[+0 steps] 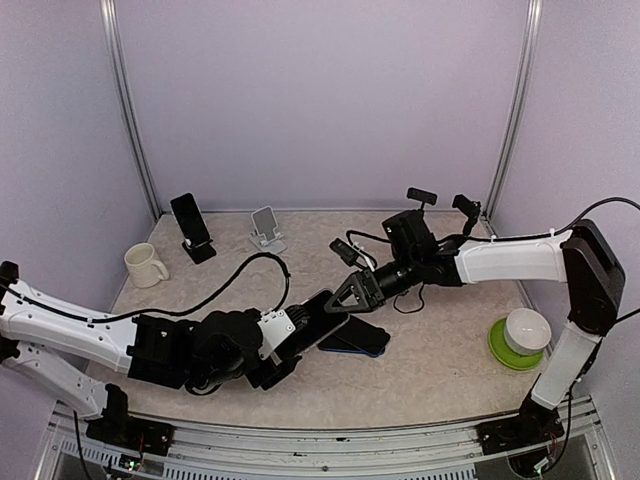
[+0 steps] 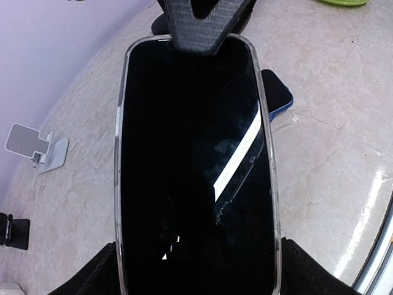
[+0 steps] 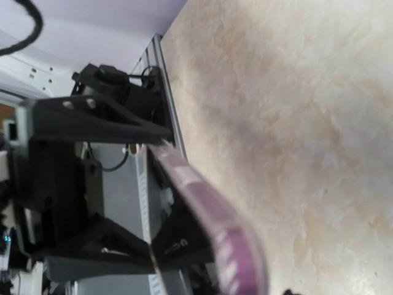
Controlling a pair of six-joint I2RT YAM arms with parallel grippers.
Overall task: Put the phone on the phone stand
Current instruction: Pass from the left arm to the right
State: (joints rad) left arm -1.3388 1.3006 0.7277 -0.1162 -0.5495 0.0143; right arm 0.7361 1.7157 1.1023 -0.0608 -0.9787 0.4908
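Observation:
My left gripper (image 1: 298,332) (image 2: 196,270) is shut on the phone (image 1: 320,316), a black-screened handset in a clear case that fills the left wrist view (image 2: 193,166), held well above the table. My right gripper (image 1: 346,294) (image 3: 158,190) stands at the phone's far end with its jaws apart. One finger (image 2: 198,27) lies over the top of the screen. The phone's edge (image 3: 202,209) runs slantwise between the two fingers, touching the upper fingertip. The empty white phone stand (image 1: 266,229) (image 2: 38,147) sits at the back of the table.
A blue phone (image 1: 358,340) (image 2: 277,93) lies flat under the held one. A black stand carrying a dark phone (image 1: 192,228) is at the back left, near a cream mug (image 1: 145,265). A white bowl on a green plate (image 1: 520,338) sits at the right.

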